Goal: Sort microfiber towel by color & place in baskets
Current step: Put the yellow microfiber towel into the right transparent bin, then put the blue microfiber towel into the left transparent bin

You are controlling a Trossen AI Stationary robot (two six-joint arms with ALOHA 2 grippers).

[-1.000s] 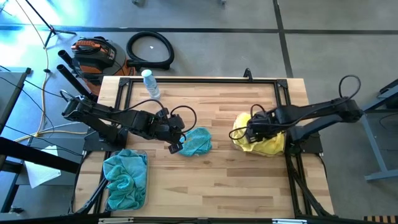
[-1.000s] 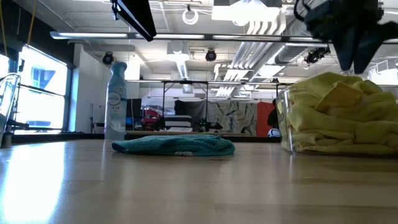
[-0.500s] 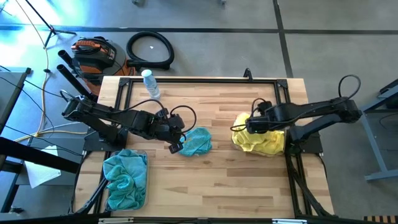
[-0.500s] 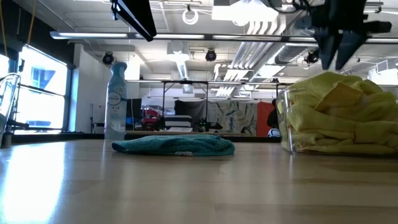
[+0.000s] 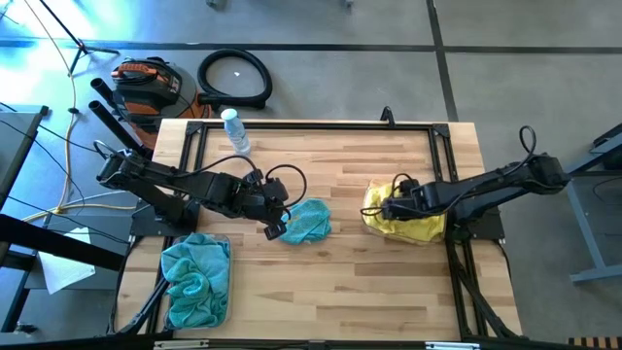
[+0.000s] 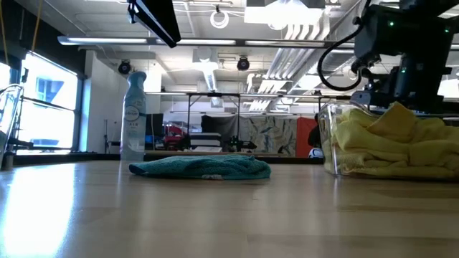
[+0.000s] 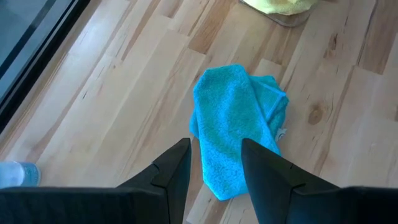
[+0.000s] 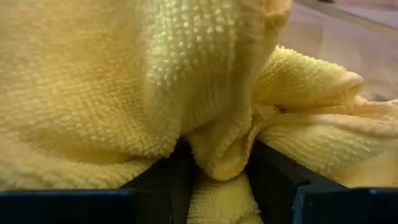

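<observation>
Right gripper point(image 5: 386, 208) is down in the yellow towels point(image 5: 413, 224) piled in the clear basket point(image 6: 328, 143). Its fingers point(image 8: 155, 183) stand part-open with a fold of yellow cloth bunched between them, pressed against both inner faces. The fuzzy yellow heap rises only to about the basket rim all around the gripper.

Left gripper point(image 5: 274, 229) hovers at the near edge of a lone teal towel point(image 5: 307, 220), fingers point(image 7: 171, 174) spread, holding nothing. That towel lies rumpled and folded flat on the wooden table point(image 5: 340, 282), just ahead of the fingertips.

Behind the left gripper, by the arm's base, a basket heaped with teal towels point(image 5: 196, 280). Spray bottle point(image 5: 234, 129) well beyond, at the table's far edge.
</observation>
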